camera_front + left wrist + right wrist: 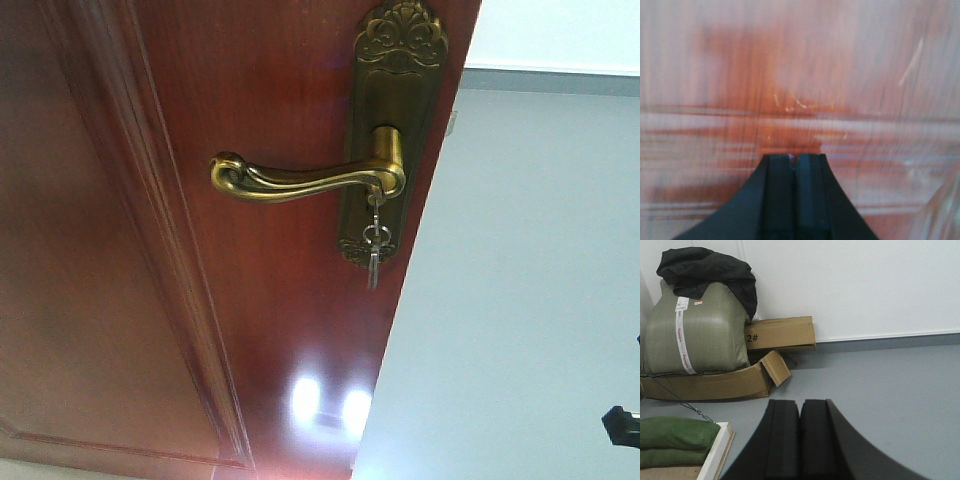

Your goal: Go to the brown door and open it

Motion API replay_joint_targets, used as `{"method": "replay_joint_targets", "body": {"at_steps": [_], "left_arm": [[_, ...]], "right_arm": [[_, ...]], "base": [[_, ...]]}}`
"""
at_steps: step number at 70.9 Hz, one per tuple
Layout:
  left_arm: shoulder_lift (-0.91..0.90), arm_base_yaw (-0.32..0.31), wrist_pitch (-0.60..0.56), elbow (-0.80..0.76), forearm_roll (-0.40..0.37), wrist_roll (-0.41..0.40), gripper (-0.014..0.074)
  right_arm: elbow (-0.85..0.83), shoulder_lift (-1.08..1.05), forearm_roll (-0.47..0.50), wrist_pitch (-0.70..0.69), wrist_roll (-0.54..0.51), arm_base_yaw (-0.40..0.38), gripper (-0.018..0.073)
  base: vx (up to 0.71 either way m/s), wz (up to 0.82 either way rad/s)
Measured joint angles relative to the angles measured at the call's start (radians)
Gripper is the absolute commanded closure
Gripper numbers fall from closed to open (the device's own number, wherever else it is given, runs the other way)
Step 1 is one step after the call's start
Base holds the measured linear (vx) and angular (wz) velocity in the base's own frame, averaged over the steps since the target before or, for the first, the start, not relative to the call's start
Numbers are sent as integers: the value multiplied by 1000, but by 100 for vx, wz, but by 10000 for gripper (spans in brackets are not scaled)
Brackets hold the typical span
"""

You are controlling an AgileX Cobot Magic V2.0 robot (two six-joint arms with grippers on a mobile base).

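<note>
While both pincers sit closed and empty, the left pincer (793,159), seemingly touching the brown door (250,300), could skid off its gloss.

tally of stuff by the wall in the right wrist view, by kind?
Cardboard boxes: 2, one marked 2#, one flattened
Green sacks: 2, one large, one flat
Black cloth: 1
Total: 5

A: The brown door (250,300) is glossy reddish-brown, its lever handle (300,180) and floral-embossed backplate (398,60) antique brass.

B: Keys (374,250) silver. Elsewhere, an olive-green sack (695,330), black cloth (710,270), tan cardboard box (782,333), grey floor (880,385).
</note>
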Motion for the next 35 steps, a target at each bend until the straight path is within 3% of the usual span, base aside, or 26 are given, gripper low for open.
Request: {"method": "replay_joint_targets", "body": {"at_steps": [5, 16, 18, 23, 29, 35], "left_arm": [[-2, 0, -9, 0, 153, -189, 586], [-3, 0, -36, -1, 618, -671, 586], [-3, 0, -40, -1, 709, -791, 586], [0, 0, -43, -1, 914, -980, 586], [1, 0, -56, 0, 1077, -1153, 586], [3, 0, -74, 1, 1157, -1216, 586]], "right_arm": [[0, 0, 0, 0, 0, 0, 559], [0, 0, 0, 0, 0, 0, 559], [0, 0, 0, 0, 0, 0, 559], [0, 0, 0, 0, 0, 0, 559], [0, 0, 0, 0, 0, 0, 559], [0, 0, 0, 0, 0, 0, 559]], "base": [[0, 0], [0, 0], [0, 0], [0, 0], [0, 0], [0, 0]]}}
